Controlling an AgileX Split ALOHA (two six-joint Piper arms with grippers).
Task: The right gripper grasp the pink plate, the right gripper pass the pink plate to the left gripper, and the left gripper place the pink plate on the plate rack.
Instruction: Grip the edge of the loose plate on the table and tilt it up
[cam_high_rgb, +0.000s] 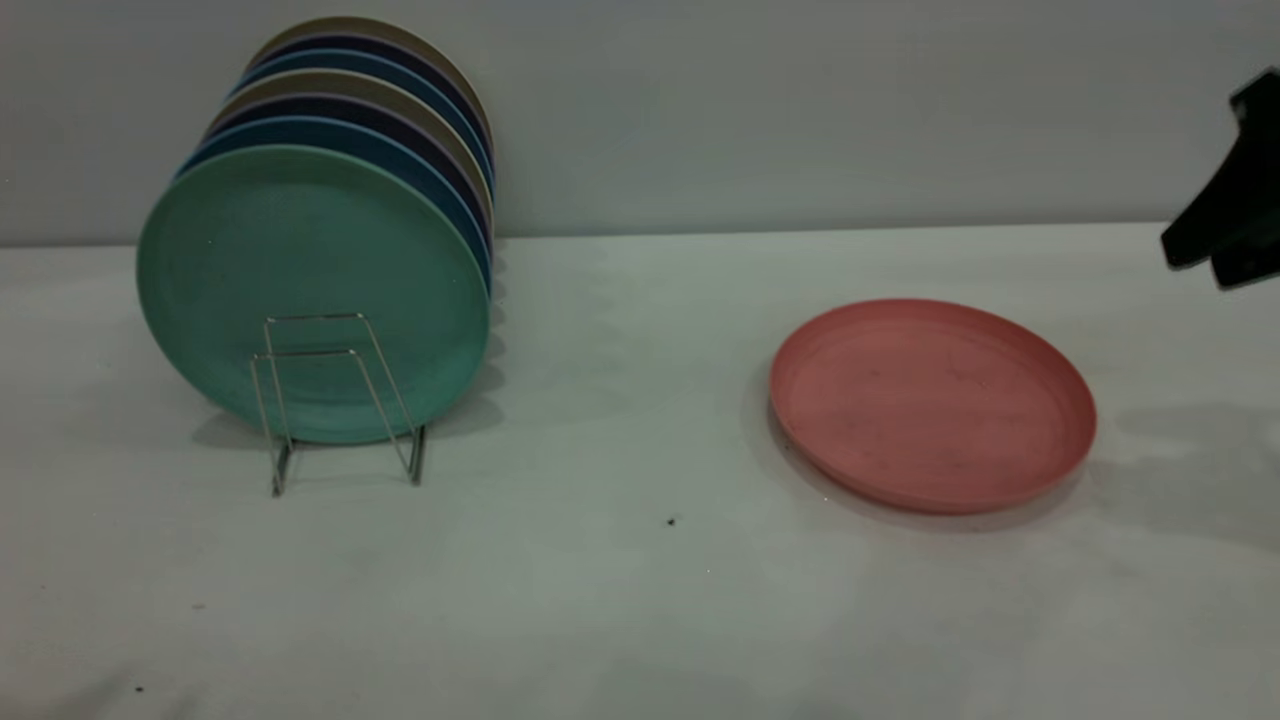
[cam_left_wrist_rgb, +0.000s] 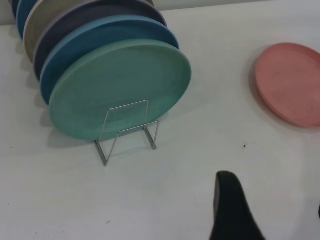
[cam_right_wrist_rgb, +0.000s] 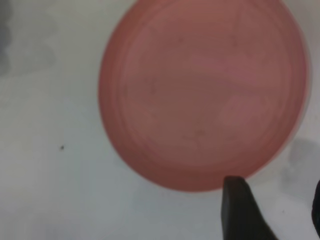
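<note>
Step in hand: the approach of the right pincer (cam_high_rgb: 1215, 262) to the pink plate (cam_high_rgb: 932, 402), judged not yet grasped.
Right pincer: held in the air above and to the outer side of the plate, apart from it; its fingers are parted and nothing is held.
Left pincer (cam_left_wrist_rgb: 272, 220): parked off near the plate rack (cam_high_rgb: 340, 400); one finger is seen, and it is part open.
Pink plate: lying flat on the desk (cam_high_rgb: 620, 600), well apart from the rack.
Advice: the near rim should be approached low, one finger slid under the edge, the other set onto the raised lip.
Materials: matte plastic, round, shallow, faintly specked; a slippery thin edge is expected.
Rack: thin silver wire loops, a green plate (cam_high_rgb: 312, 290) foremost among the standing plates.
</note>
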